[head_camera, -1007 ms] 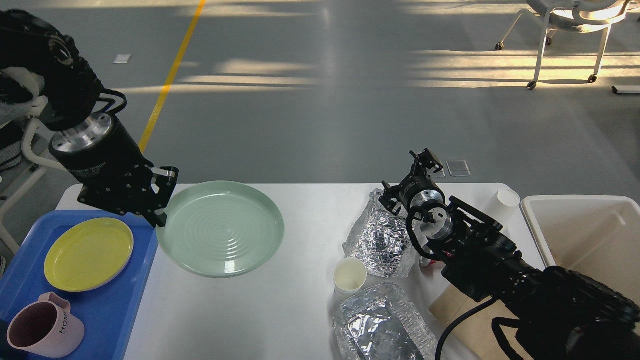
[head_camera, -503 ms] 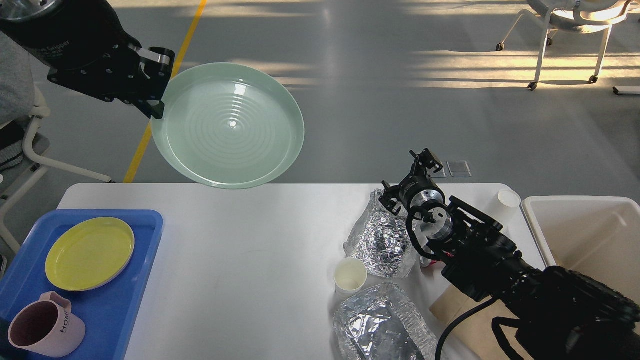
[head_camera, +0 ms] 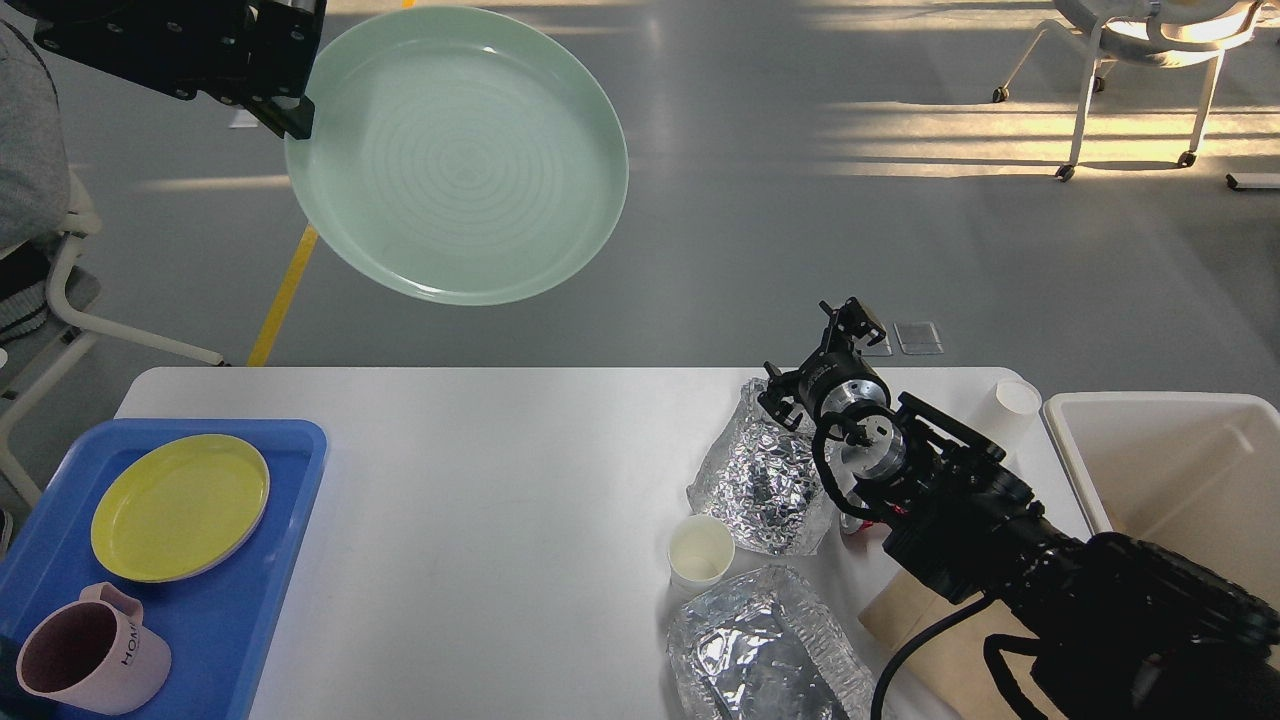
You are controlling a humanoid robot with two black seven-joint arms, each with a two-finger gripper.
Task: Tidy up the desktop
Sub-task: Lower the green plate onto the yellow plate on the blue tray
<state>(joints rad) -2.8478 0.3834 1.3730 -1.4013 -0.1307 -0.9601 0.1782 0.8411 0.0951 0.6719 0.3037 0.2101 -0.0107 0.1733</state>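
- Since a second ago our left gripper (head_camera: 290,95) has carried the green plate (head_camera: 457,155) from well above the counter (head_camera: 480,520) to higher still, near the view's top edge; our right arm has not moved.
- Left jaws are closed on the plate's left rim, a one-edge pinch with the plate tilted.
- Right gripper (head_camera: 850,325) hangs over the counter's far edge beside the crumpled foil (head_camera: 765,475); we cannot tell how its jaws stand.
- The white counter spans the lower view, carrying the blue tray (head_camera: 290,500) with its yellow plate (head_camera: 180,505) and pink mug (head_camera: 90,650), a paper cup (head_camera: 699,550) and a second foil container (head_camera: 765,645).
- Risk, as we judge it: the plate could pivot or slip from that edge grip during a fast swing, or knock the yellow plate when lowered to the tray.
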